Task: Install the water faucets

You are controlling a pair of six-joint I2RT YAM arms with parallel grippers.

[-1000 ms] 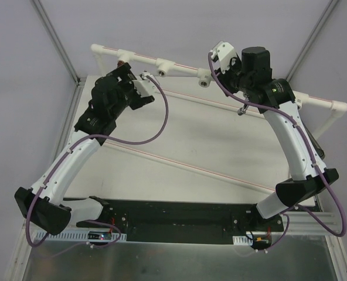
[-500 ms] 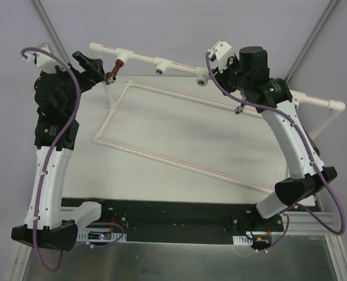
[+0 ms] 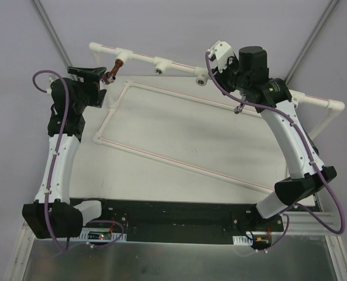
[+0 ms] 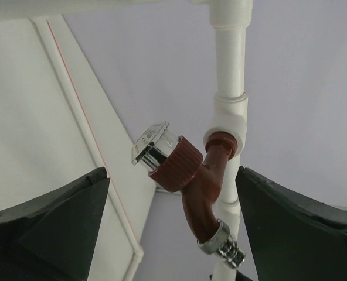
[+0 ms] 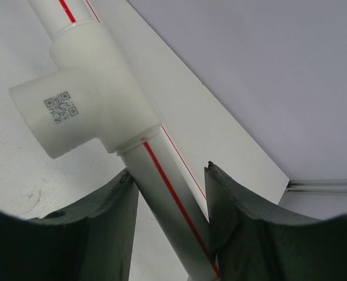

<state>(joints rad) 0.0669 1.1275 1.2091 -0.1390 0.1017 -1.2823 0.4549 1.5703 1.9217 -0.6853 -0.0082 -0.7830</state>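
The left end effector [image 4: 172,174] is wide open. The reddish-brown faucet [image 4: 200,190] sits in the gap between its fingers, and neither finger touches it. The faucet is stuck into a white tee fitting [image 4: 229,114] on the pipe rail at the far side of the worktop [image 3: 191,140]. The right end effector [image 5: 169,175] squeezes a white pipe with a red line [image 5: 153,167], just beside a coded tee fitting [image 5: 85,70] that has a little square code on it.
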